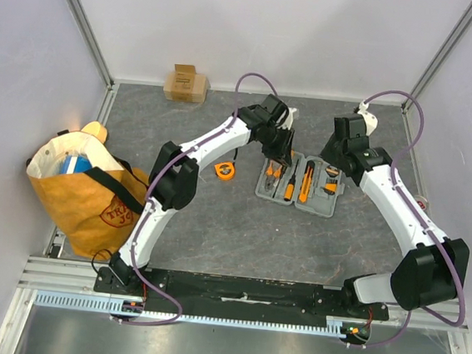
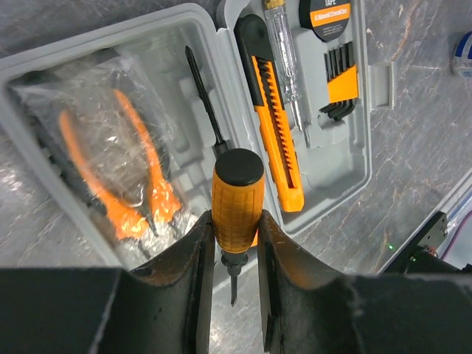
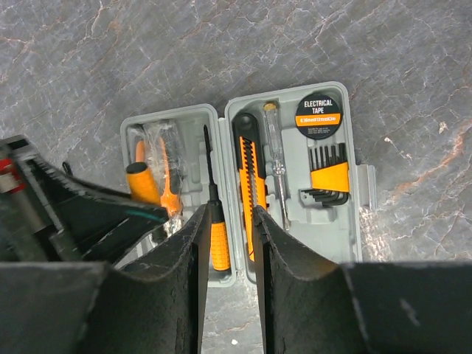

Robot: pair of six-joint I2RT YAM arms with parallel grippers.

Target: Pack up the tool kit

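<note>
A tape measure (image 1: pixel 224 170) lies loose on the bench (image 1: pixel 239 236), just left of the tool kit. The left claw (image 2: pixel 234 221) is clamped on the orange handle of a screwdriver (image 2: pixel 237 195), butt end up, blade pointing down; it hangs over the left half of the open grey case (image 2: pixel 343 158), which sits mid-bench, nearer the far edge; bagged pliers (image 2: pixel 147 184) and a second screwdriver (image 3: pixel 219 243) lie in that half. To seat it well, probably bring the tool level along the free moulded slot between them; lower gently; release only once it rests; keep clear of the plastic wrap. The right claw (image 3: pixel 230 215) hovers over the case, part open, empty.
</note>
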